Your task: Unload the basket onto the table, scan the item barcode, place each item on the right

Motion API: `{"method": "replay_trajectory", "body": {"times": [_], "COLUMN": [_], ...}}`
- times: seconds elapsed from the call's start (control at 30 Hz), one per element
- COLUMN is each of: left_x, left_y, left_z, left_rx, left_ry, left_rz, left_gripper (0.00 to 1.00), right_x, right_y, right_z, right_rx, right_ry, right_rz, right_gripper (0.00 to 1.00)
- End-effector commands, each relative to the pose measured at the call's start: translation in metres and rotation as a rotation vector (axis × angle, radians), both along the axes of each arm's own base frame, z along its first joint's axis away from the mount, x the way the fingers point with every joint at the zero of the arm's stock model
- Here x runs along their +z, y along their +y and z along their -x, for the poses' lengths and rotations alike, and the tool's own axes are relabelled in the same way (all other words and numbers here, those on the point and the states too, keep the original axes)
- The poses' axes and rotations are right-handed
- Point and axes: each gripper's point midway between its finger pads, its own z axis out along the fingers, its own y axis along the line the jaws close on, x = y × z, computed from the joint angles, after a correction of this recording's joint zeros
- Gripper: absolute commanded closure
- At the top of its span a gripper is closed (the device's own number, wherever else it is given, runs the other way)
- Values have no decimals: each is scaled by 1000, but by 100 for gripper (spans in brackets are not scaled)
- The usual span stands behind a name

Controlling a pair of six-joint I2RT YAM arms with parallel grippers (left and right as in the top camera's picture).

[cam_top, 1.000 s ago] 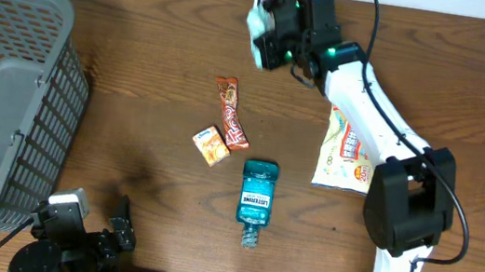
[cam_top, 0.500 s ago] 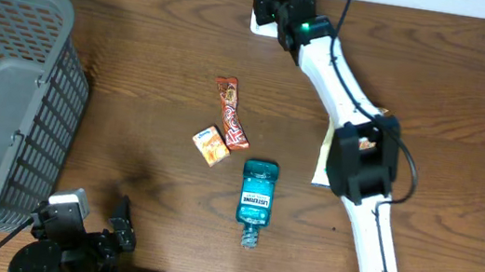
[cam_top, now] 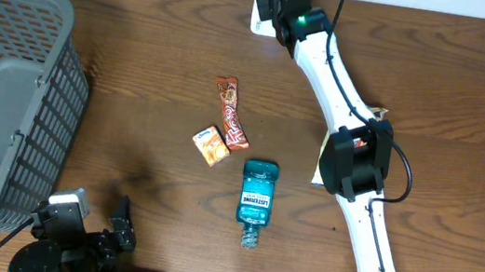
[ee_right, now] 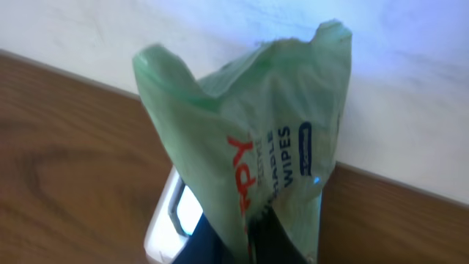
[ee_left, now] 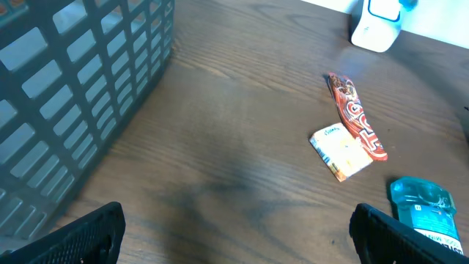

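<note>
Right gripper [ee_right: 253,238]: closed, pinching the lower edge of the wipes packet [ee_right: 256,139].
Wipes packet: green, crumpled, upright in the right wrist view; red and blue print faces the camera. It hangs just above the scanner [ee_right: 170,220], at the table's 12 o'clock edge by the white wall.
Scanner: white housing; the packet covers most of it in the right wrist view. No barcode can be made out on the packet.
Left gripper [ee_left: 236,216]: jaws spread wide, holding nothing, low at the table's 7 o'clock.
Basket [cam_top: 4,95]: grey, slatted, at 9 o'clock.
Candy bar [cam_top: 232,111]: flat on the wood near the table centre.
Small box [cam_top: 210,144]: orange, touching or just beside the bar's lower end, at its 8 o'clock.
Mouthwash bottle [cam_top: 257,194]: teal, lying flat, cap toward 6 o'clock, at 5 o'clock of the box.
Pouch [cam_top: 321,165]: at 3 o'clock, mostly hidden under the right arm.
</note>
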Motion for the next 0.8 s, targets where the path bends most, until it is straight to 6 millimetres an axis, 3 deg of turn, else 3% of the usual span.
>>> {"method": "replay_trajectory", "body": {"times": [0.0,0.2,0.4,0.6,0.67,0.77], "left_x": [0,0,0,0,0,0], "left_y": [-1,-1,-1,-1,-1,-1], "left_z": [0,0,0,0,0,0], "left_rx": [0,0,0,0,0,0], "left_ry": [-1,-1,-1,-1,-1,-1], "left_rz": [10,10,10,10,10,10], "left_gripper": [2,2,2,2,2,2], "right_x": [77,140,156,122,103,63], "right_y": [-34,-139,-255,-392,-438,-484], "right_z": [5,52,110,163,181,195], "right_rx": [-168,-446,-636,-937,-1060,-1125], "right_ry": [-86,-23,161,385,448,540], "right_rz": [-5,127,197,188,152,46], "right_gripper": [99,99,99,99,99,99]}}
